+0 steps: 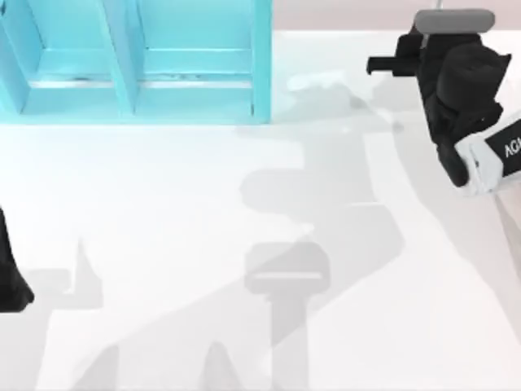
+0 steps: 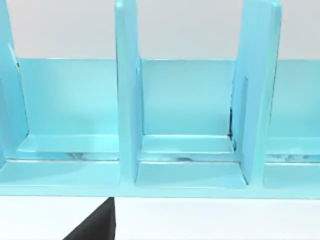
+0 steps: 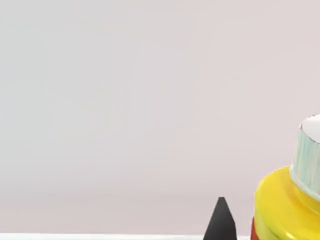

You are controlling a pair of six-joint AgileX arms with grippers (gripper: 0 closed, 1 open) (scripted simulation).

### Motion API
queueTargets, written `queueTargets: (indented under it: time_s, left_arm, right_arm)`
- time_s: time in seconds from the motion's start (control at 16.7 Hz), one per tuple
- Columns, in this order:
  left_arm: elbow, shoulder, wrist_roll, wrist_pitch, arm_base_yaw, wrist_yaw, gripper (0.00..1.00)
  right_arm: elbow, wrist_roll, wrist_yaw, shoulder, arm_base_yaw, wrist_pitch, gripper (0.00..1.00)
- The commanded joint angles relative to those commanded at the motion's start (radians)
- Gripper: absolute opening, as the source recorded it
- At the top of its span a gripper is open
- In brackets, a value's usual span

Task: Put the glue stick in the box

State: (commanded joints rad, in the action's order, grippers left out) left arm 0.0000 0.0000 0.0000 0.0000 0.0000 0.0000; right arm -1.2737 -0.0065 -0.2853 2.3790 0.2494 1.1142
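Note:
The glue stick (image 3: 282,205) shows in the right wrist view as a yellow bottle with a white ribbed cap and a red band at its lower edge, cut off by the picture's border. A black part of my right gripper (image 3: 220,224) rises just beside it. In the top view my right arm (image 1: 460,98) hangs over the table's far right corner and covers the glue stick. The light blue box (image 1: 138,90) with upright dividers stands at the far left. My left arm (image 1: 10,277) is parked at the left edge, its wrist view facing the box (image 2: 190,175).
The white table (image 1: 269,244) spreads between the box and the right arm, crossed by grey arm shadows. The box's compartments (image 2: 187,115) are open towards the table, each with a low front lip.

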Motion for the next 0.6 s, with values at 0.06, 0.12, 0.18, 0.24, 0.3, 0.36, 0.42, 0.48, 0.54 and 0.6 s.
queueTargets:
  time_s: [0.06, 0.12, 0.18, 0.24, 0.3, 0.36, 0.42, 0.48, 0.54, 0.6]
  left_arm:
    - [0.000, 0.000, 0.000, 0.000, 0.000, 0.000, 1.00]
    - [0.000, 0.000, 0.000, 0.000, 0.000, 0.000, 1.00]
    - [0.000, 0.000, 0.000, 0.000, 0.000, 0.000, 1.00]
    - [0.000, 0.000, 0.000, 0.000, 0.000, 0.000, 1.00]
    - [0.000, 0.000, 0.000, 0.000, 0.000, 0.000, 1.00]
    - [0.000, 0.000, 0.000, 0.000, 0.000, 0.000, 1.00]
    - [0.000, 0.000, 0.000, 0.000, 0.000, 0.000, 1.00]
    - [0.000, 0.000, 0.000, 0.000, 0.000, 0.000, 1.00]
    - [0.000, 0.000, 0.000, 0.000, 0.000, 0.000, 1.00]
    - [0.000, 0.000, 0.000, 0.000, 0.000, 0.000, 1.00]
  right_arm:
    - [0.007, 0.001, 0.000, -0.017, 0.000, -0.017, 0.00]
    - [0.011, 0.001, 0.000, -0.024, 0.001, -0.024, 0.00]
    - [0.011, 0.001, 0.000, -0.024, 0.001, -0.024, 0.00]
    - [0.011, 0.001, 0.000, -0.024, 0.001, -0.024, 0.00]
    - [0.006, 0.003, 0.001, -0.021, 0.000, -0.021, 0.00]
    - [0.006, 0.003, 0.001, -0.021, 0.000, -0.021, 0.00]
    - [0.008, 0.003, 0.010, -0.022, -0.006, -0.020, 0.00]
    - [0.013, 0.003, 0.029, -0.024, -0.017, -0.018, 0.00]
    - [0.020, 0.004, 0.057, -0.028, -0.034, -0.014, 0.00]
    - [0.029, 0.004, 0.094, -0.033, -0.057, -0.009, 0.00]
